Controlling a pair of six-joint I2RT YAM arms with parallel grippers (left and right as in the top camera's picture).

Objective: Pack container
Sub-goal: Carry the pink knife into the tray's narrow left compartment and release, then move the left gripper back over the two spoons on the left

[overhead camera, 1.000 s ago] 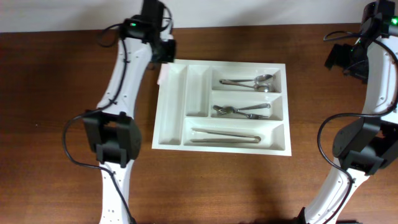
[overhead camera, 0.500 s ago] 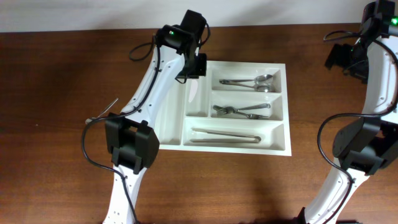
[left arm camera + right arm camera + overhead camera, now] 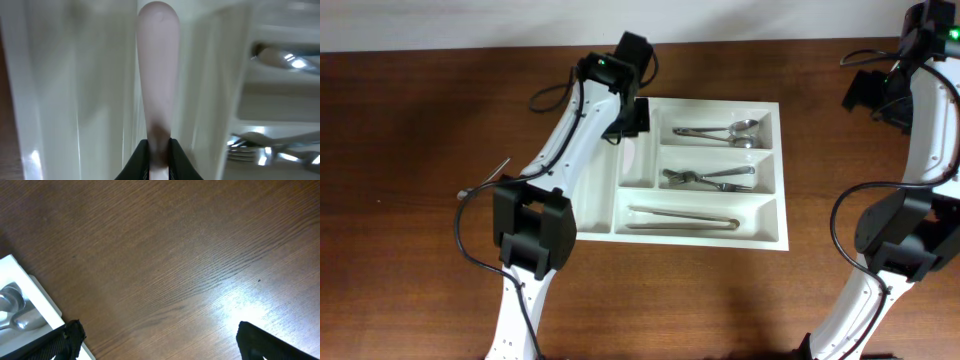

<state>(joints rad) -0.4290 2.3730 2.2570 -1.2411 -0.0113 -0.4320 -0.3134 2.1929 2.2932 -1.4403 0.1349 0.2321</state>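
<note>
The container (image 3: 680, 239) is a big white cutlery tray in the middle of the table. My left gripper (image 3: 629, 117) hovers over its two narrow upright compartments, at their far end. It is shut on a pale pink, flat, round-ended utensil (image 3: 157, 60) that points along the narrow compartments' walls (image 3: 100, 75). In the left wrist view the black fingers (image 3: 140, 157) pinch the utensil's base on both sides. My right gripper (image 3: 872, 95) stands open over bare table to the right of the tray, nothing between its fingers (image 3: 252, 342).
Spoons (image 3: 725, 131) lie in the tray's far wide compartment, forks (image 3: 710, 178) in the middle one, and a long metal utensil (image 3: 682, 217) in the near one. The tray's corner (image 3: 20, 300) shows at the left of the right wrist view. A thin metal utensil lies on the table by the left arm.
My left arm has swung right, carrying the pink utensil from beyond the tray's far left corner to above the narrow compartments. The right arm has stayed still.
</note>
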